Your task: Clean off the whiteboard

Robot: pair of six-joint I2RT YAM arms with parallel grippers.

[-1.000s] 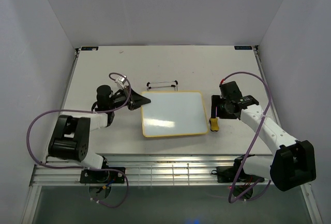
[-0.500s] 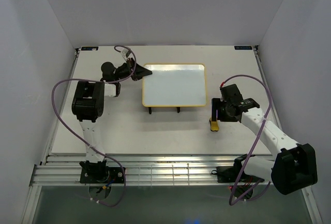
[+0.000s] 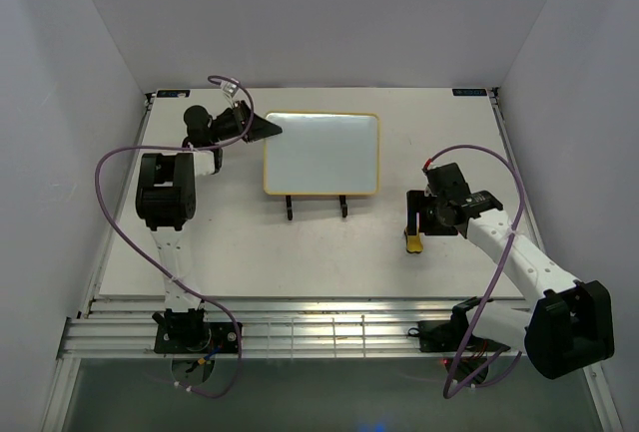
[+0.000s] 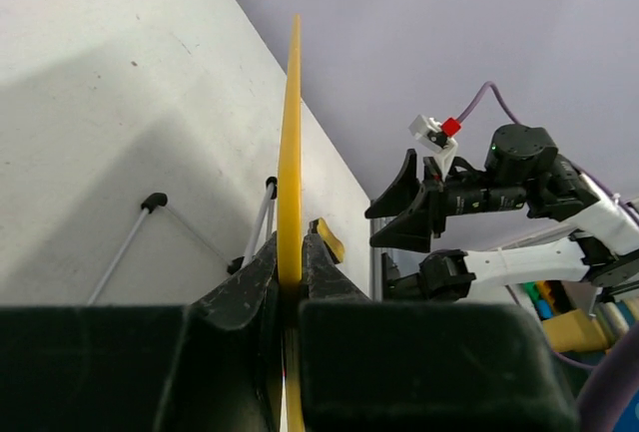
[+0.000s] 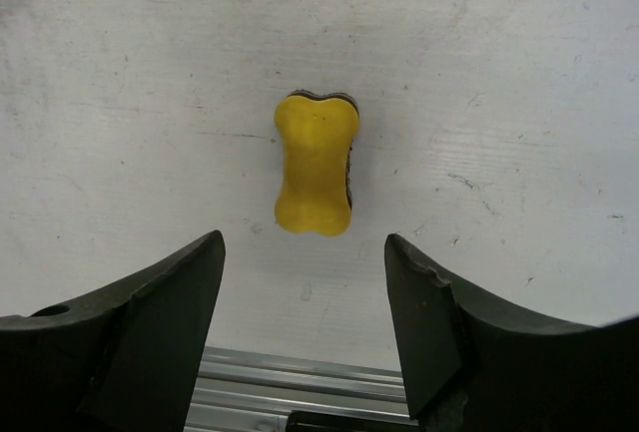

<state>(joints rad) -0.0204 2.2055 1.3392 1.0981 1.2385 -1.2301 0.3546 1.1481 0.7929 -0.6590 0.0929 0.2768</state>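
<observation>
The whiteboard (image 3: 321, 154), white with a thin yellow frame, stands raised at the back middle of the table, and no marks show on its face. My left gripper (image 3: 268, 130) is shut on its left edge. In the left wrist view the whiteboard (image 4: 293, 133) is an edge-on yellow strip pinched in my left gripper (image 4: 292, 272). The yellow eraser (image 3: 412, 242) lies on the table at the right. My right gripper (image 3: 413, 222) hangs open just behind it. In the right wrist view the eraser (image 5: 316, 165) lies beyond my right gripper (image 5: 305, 247), touching neither finger.
The black wire easel stand (image 3: 316, 209) shows its two feet just below the board's lower edge, and its legs (image 4: 150, 203) appear in the left wrist view. The table's near metal rail (image 5: 300, 367) runs under the right gripper. White walls close in the table.
The left arm carried the raised whiteboard from over the table's middle toward the back, above the stand's feet. The right gripper stayed by the eraser, its jaws slightly wider.
</observation>
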